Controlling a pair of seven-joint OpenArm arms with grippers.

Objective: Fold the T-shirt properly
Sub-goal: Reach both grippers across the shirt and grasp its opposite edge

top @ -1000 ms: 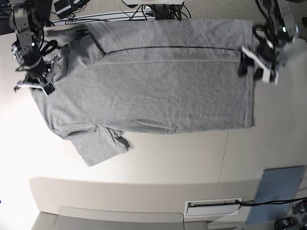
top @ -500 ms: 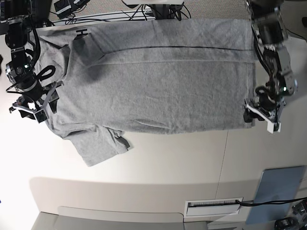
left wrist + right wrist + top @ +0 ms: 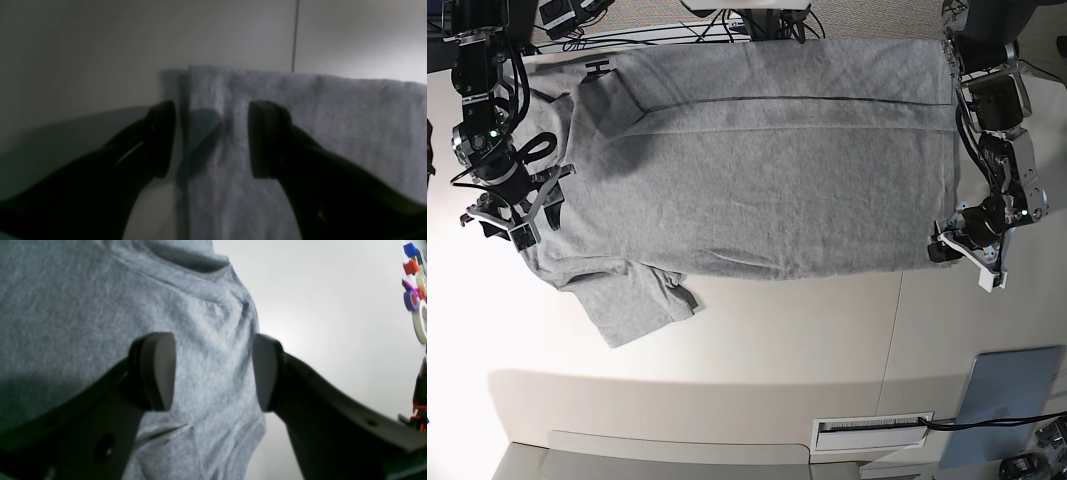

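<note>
The heather-grey T-shirt point(image 3: 757, 170) lies flat across the white table, plain side up, its far part folded over along a dark line; a bit of black lettering shows at the far left. One sleeve point(image 3: 632, 300) sticks out toward the front left. My left gripper point(image 3: 955, 255) is open at the shirt's near right hem corner; in the left wrist view point(image 3: 210, 140) its jaws straddle the shirt's edge point(image 3: 300, 140). My right gripper point(image 3: 509, 222) is open over the shirt's left end near the shoulder; in the right wrist view point(image 3: 213, 371) the cloth point(image 3: 83, 306) lies under its jaws.
A flat blue-grey pad point(image 3: 1007, 400) lies at the front right. A white vent strip point(image 3: 872, 432) sits at the table's front edge. Cables and dark gear point(image 3: 677, 20) run along the back edge. Coloured small items point(image 3: 413, 290) show at the right wrist view's edge.
My left gripper has moved toward the front, settling at the shirt's near right corner. My right gripper has shifted toward the front, onto the shirt's left end. The shirt has not moved.
</note>
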